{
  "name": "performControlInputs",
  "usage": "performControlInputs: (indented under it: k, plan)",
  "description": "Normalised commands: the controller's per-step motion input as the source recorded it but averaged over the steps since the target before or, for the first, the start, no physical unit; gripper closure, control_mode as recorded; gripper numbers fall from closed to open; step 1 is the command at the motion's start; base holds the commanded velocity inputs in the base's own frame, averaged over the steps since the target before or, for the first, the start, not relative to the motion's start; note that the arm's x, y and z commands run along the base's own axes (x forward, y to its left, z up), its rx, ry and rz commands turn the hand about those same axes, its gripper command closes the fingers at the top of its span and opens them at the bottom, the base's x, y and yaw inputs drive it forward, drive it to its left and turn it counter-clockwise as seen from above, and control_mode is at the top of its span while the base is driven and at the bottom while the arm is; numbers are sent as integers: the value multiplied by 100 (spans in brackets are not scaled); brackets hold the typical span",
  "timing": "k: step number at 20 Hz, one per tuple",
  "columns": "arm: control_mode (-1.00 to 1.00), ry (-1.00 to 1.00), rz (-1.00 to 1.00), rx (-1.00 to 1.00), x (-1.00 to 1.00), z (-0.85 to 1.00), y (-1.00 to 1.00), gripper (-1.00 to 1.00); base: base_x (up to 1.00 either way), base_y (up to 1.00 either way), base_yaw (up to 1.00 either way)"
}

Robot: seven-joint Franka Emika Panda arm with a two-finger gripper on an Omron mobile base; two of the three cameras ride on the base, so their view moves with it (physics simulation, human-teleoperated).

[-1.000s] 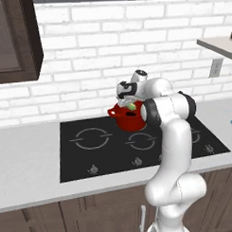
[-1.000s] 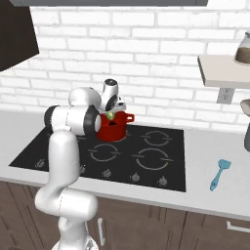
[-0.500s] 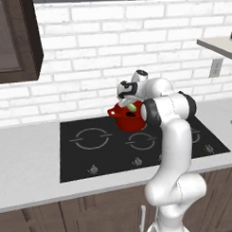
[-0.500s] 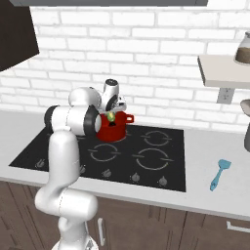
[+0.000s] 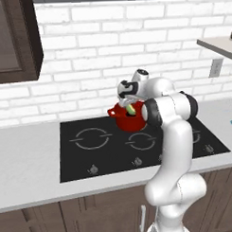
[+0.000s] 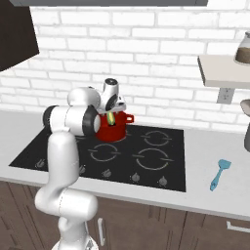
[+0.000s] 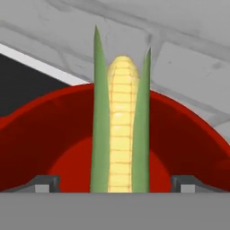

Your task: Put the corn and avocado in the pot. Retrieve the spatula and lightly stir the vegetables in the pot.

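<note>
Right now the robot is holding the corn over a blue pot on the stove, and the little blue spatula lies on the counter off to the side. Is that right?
Not quite: the pot is red, not blue, as the right base view shows. The corn does stand over it between the open gripper tips, which stand apart from it, and the blue spatula lies on the counter off to the side.
</note>
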Motion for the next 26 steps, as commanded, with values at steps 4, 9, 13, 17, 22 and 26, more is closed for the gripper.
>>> performControlInputs:
  k: [4,9,13,17,22,26]
  plan:
    - [-100,-1,0,-6,-42,46,-1,-100,0,0,0]
    - [-100,-5,-1,-8,-51,84,-6,-100,0,0,0]
    - [-100,-3,-6,-8,-73,85,-28,-100,0,0,0]
    - [-100,-1,-8,-14,-91,59,-52,-100,0,0,0]
    - [-100,0,-7,-16,-100,29,-69,-100,0,0,0]
    - [-100,0,-9,-15,-100,2,-76,-100,0,0,0]
